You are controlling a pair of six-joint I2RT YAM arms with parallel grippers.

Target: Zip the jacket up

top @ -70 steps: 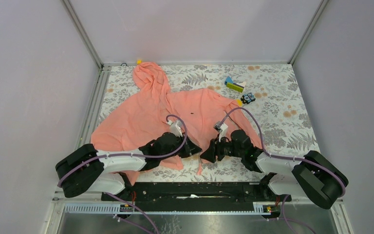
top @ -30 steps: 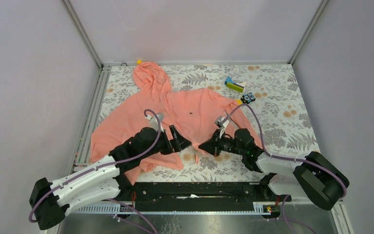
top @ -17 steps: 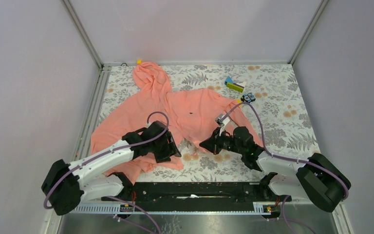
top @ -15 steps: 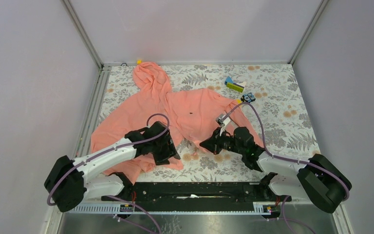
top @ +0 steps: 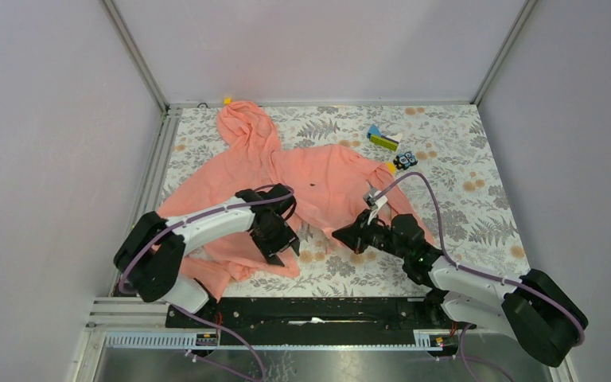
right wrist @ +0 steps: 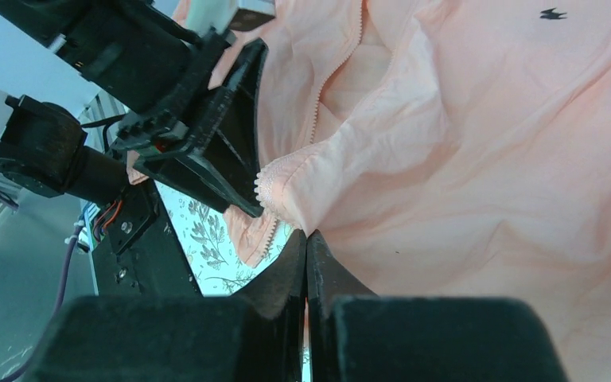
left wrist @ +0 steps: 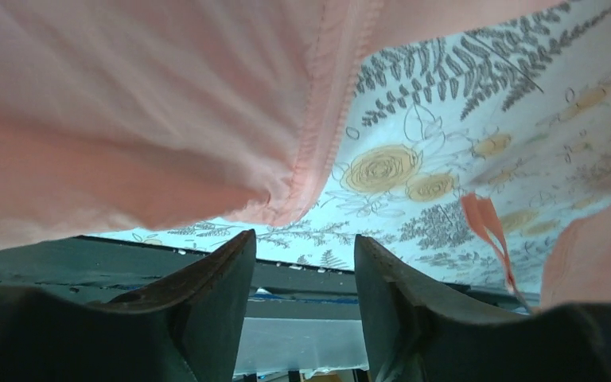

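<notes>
Top view: both arms bend inward over the jacket (top: 239,187), which lies spread on the floral table (top: 461,199) between lilac walls (top: 40,119). The left gripper (top: 281,241) and right gripper (top: 344,234) flank its open front.

Left wrist: the fingers (left wrist: 215,278) stand apart, gripping nothing, with the zipper edge (left wrist: 318,119) just above them.

Right wrist: the fingers (right wrist: 274,290) are pinched together on a jacket fold.
</notes>
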